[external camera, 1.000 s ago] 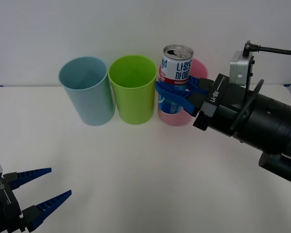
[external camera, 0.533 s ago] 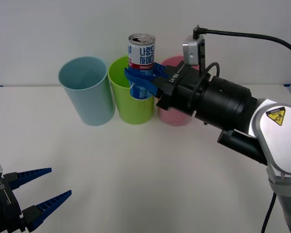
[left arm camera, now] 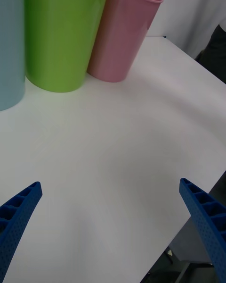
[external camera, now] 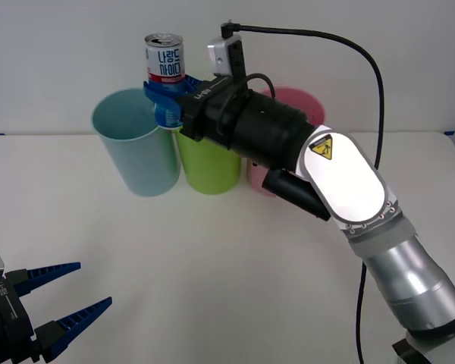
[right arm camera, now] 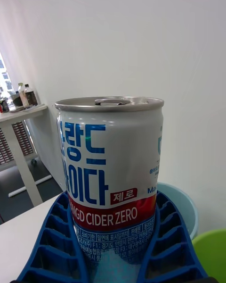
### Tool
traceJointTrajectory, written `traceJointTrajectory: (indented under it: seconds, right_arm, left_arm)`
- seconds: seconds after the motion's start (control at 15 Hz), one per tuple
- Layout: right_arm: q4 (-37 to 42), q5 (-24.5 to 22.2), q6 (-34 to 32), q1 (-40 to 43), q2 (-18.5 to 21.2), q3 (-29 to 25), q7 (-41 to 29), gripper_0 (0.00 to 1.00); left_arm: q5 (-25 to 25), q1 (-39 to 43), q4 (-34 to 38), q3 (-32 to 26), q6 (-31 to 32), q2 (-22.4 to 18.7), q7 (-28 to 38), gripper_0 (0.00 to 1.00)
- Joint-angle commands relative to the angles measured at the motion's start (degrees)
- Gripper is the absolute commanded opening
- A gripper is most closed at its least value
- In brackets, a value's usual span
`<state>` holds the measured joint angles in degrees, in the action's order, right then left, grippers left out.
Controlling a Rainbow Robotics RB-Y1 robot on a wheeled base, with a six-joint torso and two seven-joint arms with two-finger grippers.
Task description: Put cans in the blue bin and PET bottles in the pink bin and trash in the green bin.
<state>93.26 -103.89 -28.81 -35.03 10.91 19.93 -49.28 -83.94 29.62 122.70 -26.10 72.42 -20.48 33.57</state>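
I see a glossy printed metal can (right arm camera: pixel 110 170) with brushed silver top, ribbed blue plastic fingers (right arm camera: pixel 52 245), smooth plastic blue bin (external camera: pixel 136 148), matt white counter (external camera: pixel 212 265).

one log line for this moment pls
right hand: holds can upright above blue bin rim | left hand: open, idle well above table | next: release, likely

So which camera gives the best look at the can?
The right wrist view: the can sits close up, upright between the right gripper's blue fingers, label readable. The front view shows it small, held over the blue bin. The left wrist view looks at the bins instead.
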Motion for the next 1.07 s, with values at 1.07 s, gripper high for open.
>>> traceJointTrajectory:
  seconds: [1.07]
  right_arm:
    - [-29.9, -10.9, 9.6, -23.0, -8.3, 1.7, -3.6, 0.0]
  left_arm:
    - [0.0, 0.0, 0.0, 0.0, 0.0, 0.0, 0.0, 1.0]
